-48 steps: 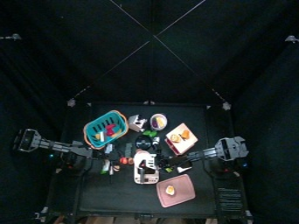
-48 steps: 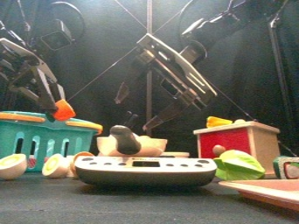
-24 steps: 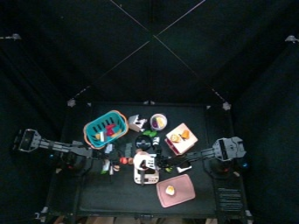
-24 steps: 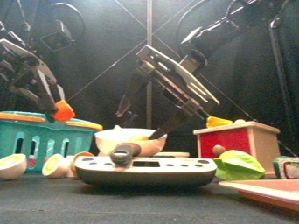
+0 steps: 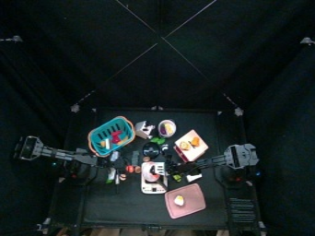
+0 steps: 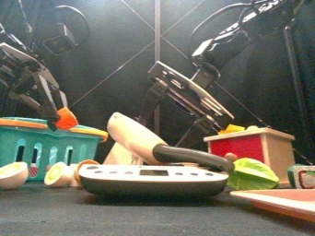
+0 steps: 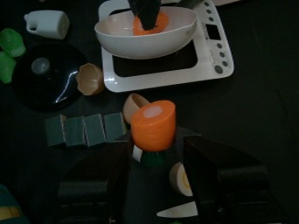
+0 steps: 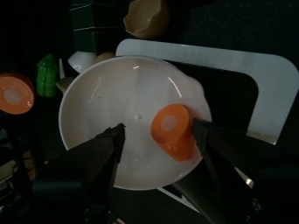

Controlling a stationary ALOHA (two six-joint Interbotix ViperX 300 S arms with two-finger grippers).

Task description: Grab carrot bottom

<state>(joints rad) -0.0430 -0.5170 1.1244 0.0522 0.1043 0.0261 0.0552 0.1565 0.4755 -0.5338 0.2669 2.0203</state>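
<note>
Left gripper hanging left of scale, clamping orange carrot top between jaws; right gripper reaching into white bowl on scale, jaws spreading wide, straddling carrot bottom, gripping nothing; carrot bottom lying inside tilting bowl at table middle; teal basket standing far left.

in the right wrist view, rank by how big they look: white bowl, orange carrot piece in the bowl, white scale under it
1. white bowl, filling about a quarter of the frame
2. white scale, though the bowl hides much of it, so this rank is unsure
3. carrot piece, clearly smallest
</note>
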